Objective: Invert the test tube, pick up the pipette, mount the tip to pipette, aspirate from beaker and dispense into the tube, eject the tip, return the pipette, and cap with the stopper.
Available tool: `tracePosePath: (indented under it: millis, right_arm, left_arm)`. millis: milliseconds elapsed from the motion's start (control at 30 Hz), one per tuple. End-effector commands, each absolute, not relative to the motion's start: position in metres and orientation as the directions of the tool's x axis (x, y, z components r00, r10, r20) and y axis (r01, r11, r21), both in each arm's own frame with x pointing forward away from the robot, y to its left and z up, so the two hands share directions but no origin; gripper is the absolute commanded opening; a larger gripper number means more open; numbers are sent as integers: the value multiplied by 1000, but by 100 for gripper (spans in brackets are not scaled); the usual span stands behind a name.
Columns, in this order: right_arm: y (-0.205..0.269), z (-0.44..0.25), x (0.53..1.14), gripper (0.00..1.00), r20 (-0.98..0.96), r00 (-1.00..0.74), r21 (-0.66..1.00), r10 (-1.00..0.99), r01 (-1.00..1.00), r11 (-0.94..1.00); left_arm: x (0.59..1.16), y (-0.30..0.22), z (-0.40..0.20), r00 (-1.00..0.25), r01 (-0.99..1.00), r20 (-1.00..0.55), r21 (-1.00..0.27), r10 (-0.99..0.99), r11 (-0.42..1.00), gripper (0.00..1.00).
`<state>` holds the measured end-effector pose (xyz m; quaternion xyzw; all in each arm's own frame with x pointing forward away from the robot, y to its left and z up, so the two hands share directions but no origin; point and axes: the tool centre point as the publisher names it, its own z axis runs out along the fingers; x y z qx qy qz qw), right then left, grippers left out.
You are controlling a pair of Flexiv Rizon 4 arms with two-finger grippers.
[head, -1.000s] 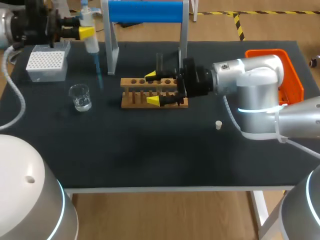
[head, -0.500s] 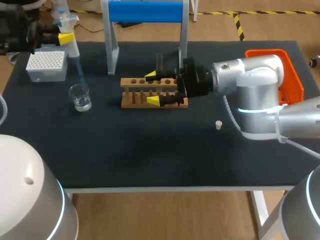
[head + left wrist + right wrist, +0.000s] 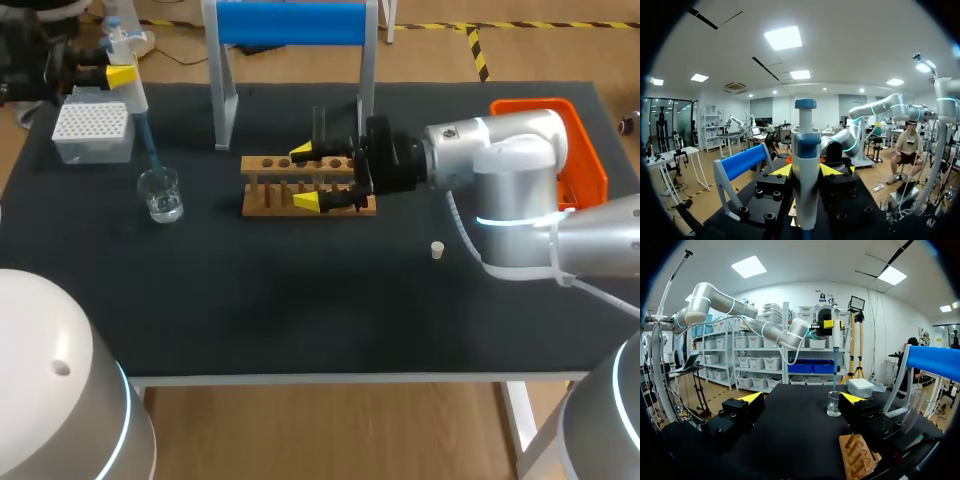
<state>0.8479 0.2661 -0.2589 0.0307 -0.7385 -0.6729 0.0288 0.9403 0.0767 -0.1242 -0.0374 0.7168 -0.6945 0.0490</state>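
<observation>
My left gripper [image 3: 118, 72] is shut on the white and blue pipette [image 3: 128, 88] at the table's far left. The pipette's blue tip [image 3: 148, 145] slants down to the mouth of the glass beaker [image 3: 160, 195], which holds a little clear liquid. In the left wrist view the pipette [image 3: 805, 170] stands upright between the yellow fingertips [image 3: 782, 171]. My right gripper [image 3: 304, 177] is open, its fingers well above the table and the wooden rack [image 3: 275, 200]. A test tube [image 3: 319, 122] stands in the rack. Ahead of the right gripper [image 3: 802, 397] are the beaker [image 3: 834, 403] and the pipette [image 3: 836, 337].
A white tip box [image 3: 92, 130] sits behind the beaker at the far left. The blue-topped pipette stand [image 3: 290, 25] rises behind the rack. A small white stopper [image 3: 437, 249] lies right of centre. An orange bin [image 3: 575, 150] stands at the right edge.
My left arm has carried the pipette leftward from beside the stand to above the beaker, its tip now at the beaker's mouth. The right arm has not moved.
</observation>
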Motion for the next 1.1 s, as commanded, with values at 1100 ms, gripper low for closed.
tracePosePath:
  millis: [1100]
  right_arm:
    - [268, -258, 846, 100, -2, -997, 995, -80, -10, 102]
  left_arm:
    - [946, 82, -124, -992, 21, -25, -999, -121, 34, 0]
